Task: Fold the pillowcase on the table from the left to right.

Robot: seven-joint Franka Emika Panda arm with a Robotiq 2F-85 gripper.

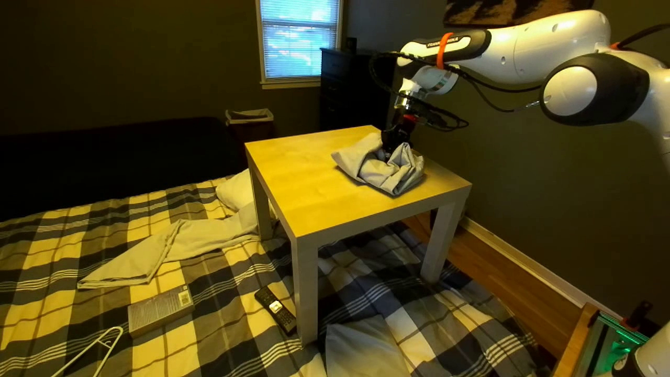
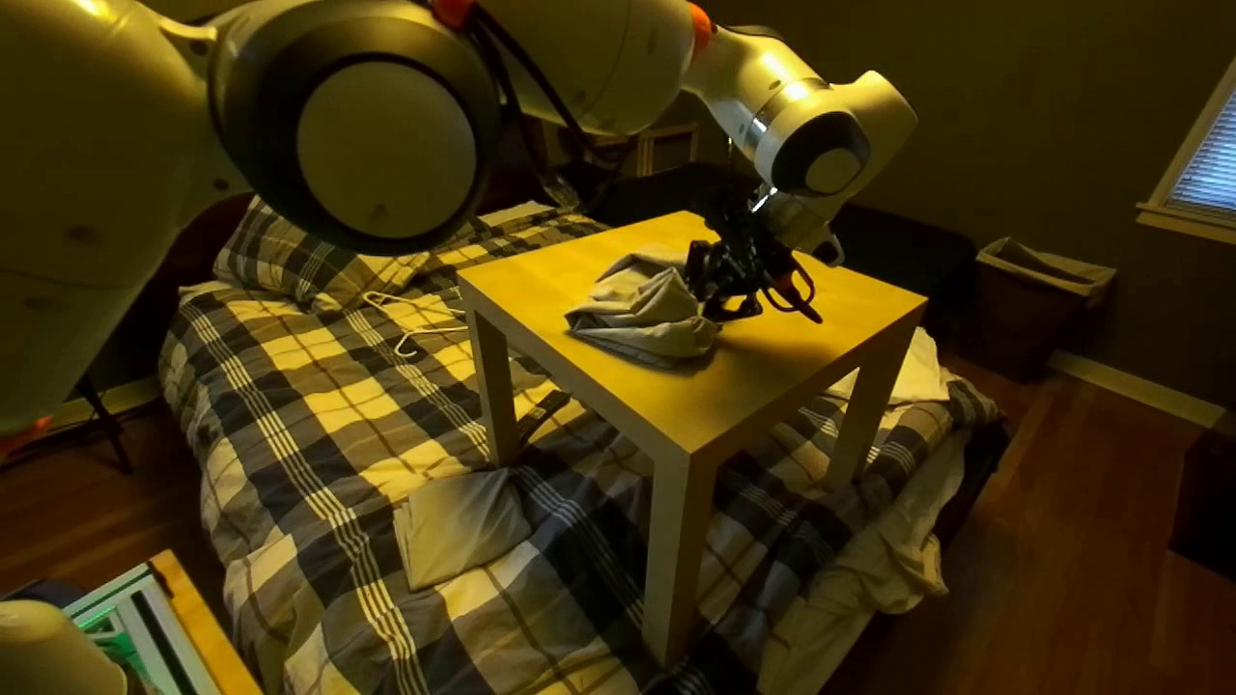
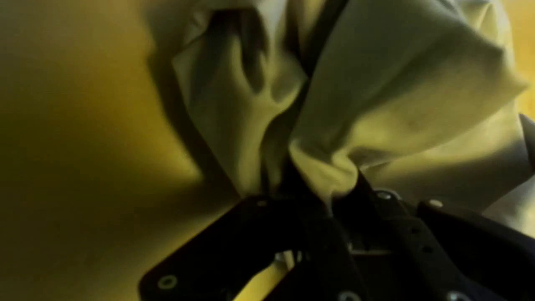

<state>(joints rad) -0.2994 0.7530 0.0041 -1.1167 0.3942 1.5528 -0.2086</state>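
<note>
The pale grey-beige pillowcase (image 1: pixel 384 173) lies bunched in a crumpled heap on the yellow-topped table (image 1: pixel 314 193). It sits towards the back right corner of the tabletop in that exterior view. My gripper (image 1: pixel 390 151) points down into the heap, and fabric hides its fingertips there. From another angle the gripper (image 2: pixel 710 285) touches the side of the pillowcase (image 2: pixel 637 309). In the wrist view, folds of pillowcase (image 3: pixel 388 79) narrow to a thin pinch between the dark fingers of the gripper (image 3: pixel 332 202), which look close together on it. Shadow darkens the inner pads.
Yellow-and-black plaid bedding (image 1: pixel 209 309) surrounds the table legs. On it lie a remote (image 1: pixel 276 310), a grey box (image 1: pixel 160 310), a white hanger (image 1: pixel 99 343) and a folded grey cloth (image 2: pixel 459 526). A bin (image 2: pixel 1038 299) stands on the floor beyond.
</note>
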